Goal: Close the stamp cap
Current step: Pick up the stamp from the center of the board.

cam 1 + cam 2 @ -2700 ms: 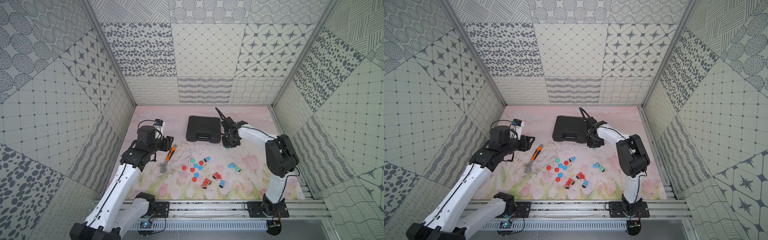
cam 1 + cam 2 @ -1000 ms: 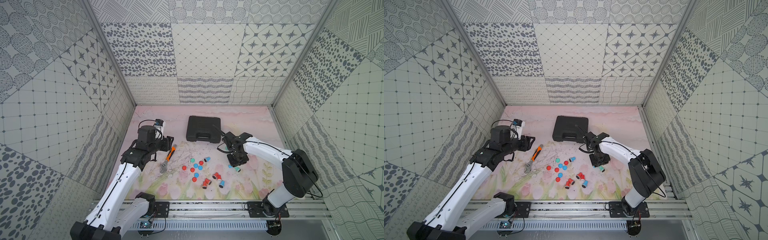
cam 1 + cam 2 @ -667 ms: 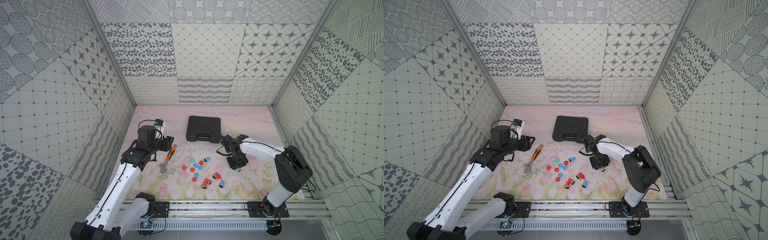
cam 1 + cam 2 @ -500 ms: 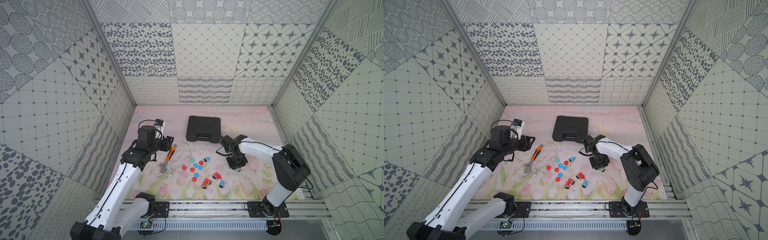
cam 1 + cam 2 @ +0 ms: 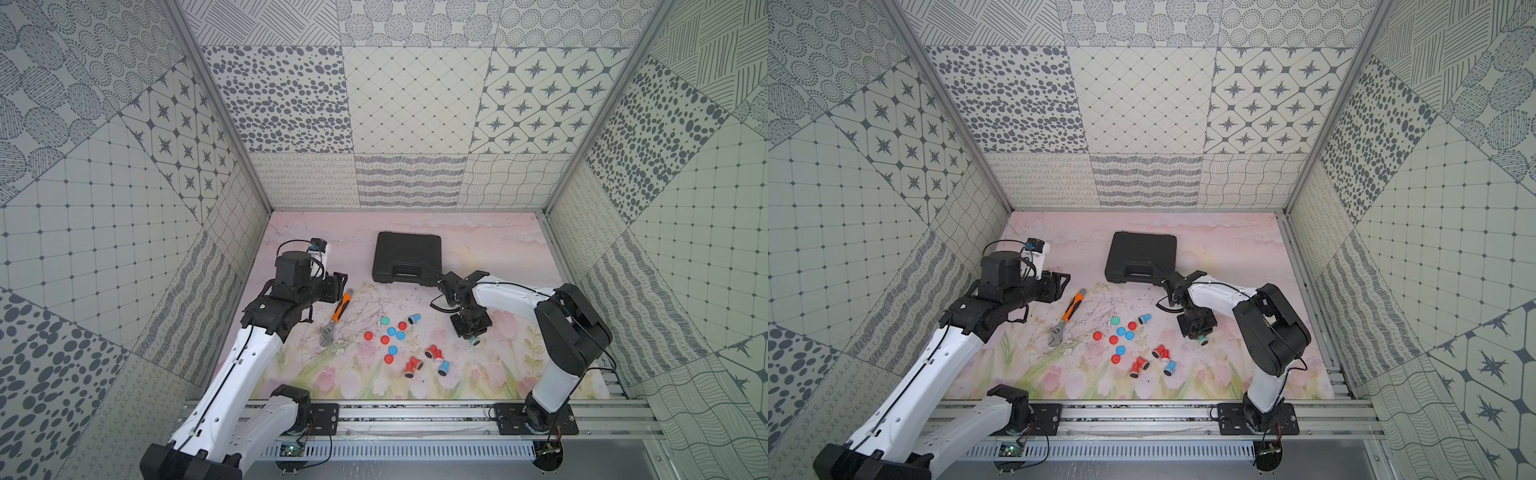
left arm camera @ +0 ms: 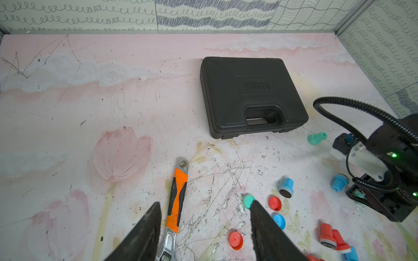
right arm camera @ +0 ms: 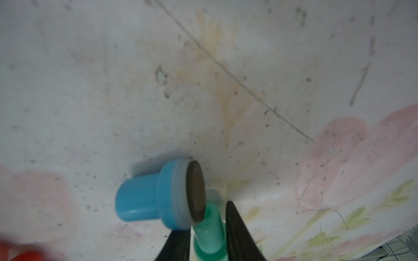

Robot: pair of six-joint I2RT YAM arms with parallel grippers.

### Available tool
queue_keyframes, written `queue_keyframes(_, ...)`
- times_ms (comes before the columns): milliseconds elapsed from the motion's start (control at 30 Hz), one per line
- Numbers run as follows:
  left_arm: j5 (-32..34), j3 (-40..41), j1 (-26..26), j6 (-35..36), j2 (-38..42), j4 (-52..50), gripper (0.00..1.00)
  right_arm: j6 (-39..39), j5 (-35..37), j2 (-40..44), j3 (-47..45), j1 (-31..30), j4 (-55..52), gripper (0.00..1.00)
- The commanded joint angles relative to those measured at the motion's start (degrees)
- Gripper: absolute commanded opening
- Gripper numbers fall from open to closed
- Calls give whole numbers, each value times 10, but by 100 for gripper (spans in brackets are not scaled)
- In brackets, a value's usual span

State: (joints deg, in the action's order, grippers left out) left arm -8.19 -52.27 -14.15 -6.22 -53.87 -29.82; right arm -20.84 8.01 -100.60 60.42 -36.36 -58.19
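My right gripper point(image 7: 207, 228) is low over the mat, shut on a teal stamp point(image 7: 209, 232) that sits between its two dark fingers. A blue stamp point(image 7: 158, 198) lies on its side right against them, dark pad facing the teal one. In both top views the teal stamp's tip point(image 5: 474, 341) point(image 5: 1202, 341) pokes out below the right gripper point(image 5: 471, 328). A loose teal cap point(image 5: 385, 320) point(image 6: 248, 201) lies among red and blue caps mid-mat. My left gripper point(image 6: 204, 208) point(image 5: 338, 282) hangs open above the wrench, holding nothing.
An orange-handled wrench point(image 5: 337, 316) lies left of the caps. A shut black case point(image 5: 407, 257) stands behind. Further stamps lie about: blue point(image 5: 414, 319), red point(image 5: 412, 366), blue point(image 5: 444, 368), and a teal one point(image 6: 316, 138) near the case.
The right arm swung from beside the black case down to the stamps on the right, and its jaws are now around the teal stamp. The left arm has not moved.
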Motion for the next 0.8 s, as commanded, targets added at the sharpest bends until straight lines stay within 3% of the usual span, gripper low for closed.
queue_keyframes(0,6,-1,2,11,3,-12,63,-9,2,-14,7,-3,11,25)
queue_keyframes(400,5,-1,2,11,3,-12,63,-28,3,12,2,-2,0,15)
queue_keyframes(567,-4,0,3,9,2,-6,63,-58,-11,76,7,-2,-10,12)
queue_keyframes(767,-69,3,0,-23,-2,37,62,-136,-63,173,31,-11,49,5)
